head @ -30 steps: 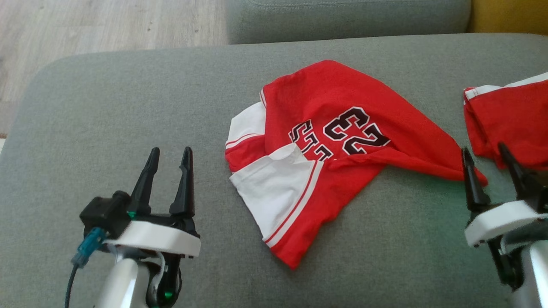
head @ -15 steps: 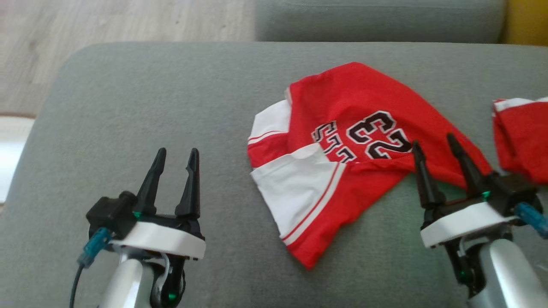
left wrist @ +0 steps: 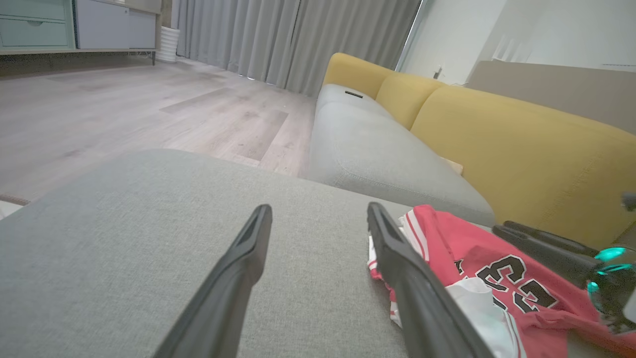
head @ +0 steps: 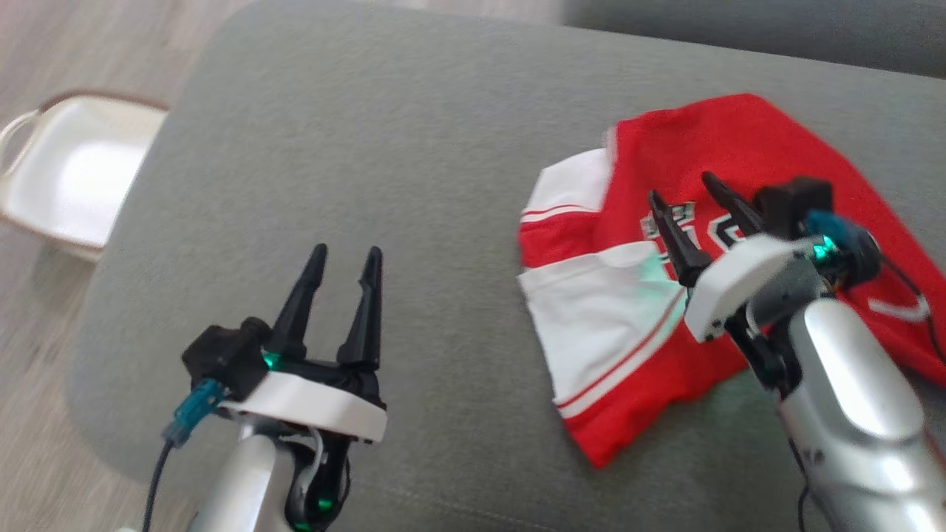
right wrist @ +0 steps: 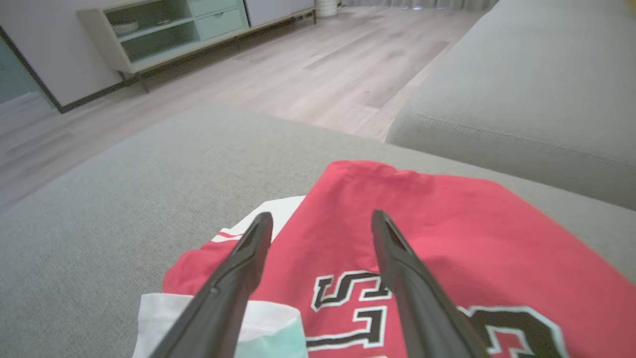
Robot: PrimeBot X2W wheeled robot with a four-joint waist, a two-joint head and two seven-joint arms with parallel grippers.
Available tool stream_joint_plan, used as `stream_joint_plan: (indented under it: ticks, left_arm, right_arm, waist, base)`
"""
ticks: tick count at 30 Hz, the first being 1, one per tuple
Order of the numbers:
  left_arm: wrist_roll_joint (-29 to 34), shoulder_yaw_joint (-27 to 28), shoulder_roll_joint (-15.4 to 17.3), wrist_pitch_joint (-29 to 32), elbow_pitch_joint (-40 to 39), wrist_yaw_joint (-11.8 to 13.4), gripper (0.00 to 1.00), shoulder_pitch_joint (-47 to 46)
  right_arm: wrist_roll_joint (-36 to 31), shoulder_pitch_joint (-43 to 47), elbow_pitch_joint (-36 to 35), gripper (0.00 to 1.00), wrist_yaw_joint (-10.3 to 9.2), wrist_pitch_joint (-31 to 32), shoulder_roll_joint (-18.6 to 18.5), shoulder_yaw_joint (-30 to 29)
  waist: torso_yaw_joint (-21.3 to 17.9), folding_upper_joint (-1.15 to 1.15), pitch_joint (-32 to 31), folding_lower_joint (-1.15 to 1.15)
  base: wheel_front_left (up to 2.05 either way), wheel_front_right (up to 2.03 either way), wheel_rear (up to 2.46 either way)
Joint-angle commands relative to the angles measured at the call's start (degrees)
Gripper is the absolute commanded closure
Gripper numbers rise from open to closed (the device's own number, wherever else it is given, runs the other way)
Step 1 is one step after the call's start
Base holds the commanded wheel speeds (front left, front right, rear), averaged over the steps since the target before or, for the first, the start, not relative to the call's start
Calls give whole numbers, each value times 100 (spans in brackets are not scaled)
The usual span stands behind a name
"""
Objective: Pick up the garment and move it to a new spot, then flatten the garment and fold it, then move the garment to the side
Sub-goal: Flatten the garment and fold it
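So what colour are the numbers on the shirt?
Black with white edges. The numbers on the red garment show best in the left wrist view.

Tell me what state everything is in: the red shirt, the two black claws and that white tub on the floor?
Red-and-white jersey with black numbers: crumpled, partly folded over itself, lying on the grey cushion.
Left gripper: open, holding nothing, over bare cushion.
Right gripper: open, holding nothing, above the jersey's print.
White tub with brown rim: upright on the floor beside the cushion.
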Motion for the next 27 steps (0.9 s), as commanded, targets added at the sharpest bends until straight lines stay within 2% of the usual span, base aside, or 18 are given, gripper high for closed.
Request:
stream_joint_plan:
  ticks: [1,7,8,11,16,17,18,22,27]
  left_arm:
    - [-74,73,30,-30,-183,49,0,-231]
    - [-207,-131,30,-31,-173,102,0,-250]
    - [-207,-131,30,-31,-173,102,0,-250]
    - [-244,-250,30,-31,-156,126,0,-243]
    - [-286,-321,30,-31,-156,151,0,-236]
    - [-294,-336,30,-31,-158,157,0,-236]
    - [-303,-354,30,-31,-161,162,0,-238]
    - [-333,-415,30,-31,-175,183,0,-246]
    - [-366,-450,30,-31,-212,202,0,-272]
  right_arm:
    - [150,-423,175,0,-5,272,-10,177]
    - [280,-1200,1373,0,-5,915,-46,188]
    - [280,-1200,1373,0,-5,915,-46,188]
    - [302,-1579,2082,0,-5,1203,-22,101]
    - [275,-1925,2862,0,-5,1619,38,41]
    - [295,-1983,2972,75,-5,1666,47,39]
    - [276,-2049,3043,100,-5,1668,37,77]
    - [437,-2327,3249,100,-5,1422,97,-39]
    - [413,-2857,3510,100,-5,812,132,-370]
  waist:
    - [365,0,182,0]
    - [777,0,273,0]
    - [777,0,273,0]
    - [965,0,287,0]
    - [1107,0,306,0]
    - [1126,0,308,0]
    - [1150,0,316,0]
    - [1211,0,336,0]
    - [1242,0,412,0]
  base:
    - [0,0,0]
    - [0,0,0]
    - [0,0,0]
    - [0,0,0]
    - [0,0,0]
    - [0,0,0]
    - [0,0,0]
    - [0,0,0]
    - [0,0,0]
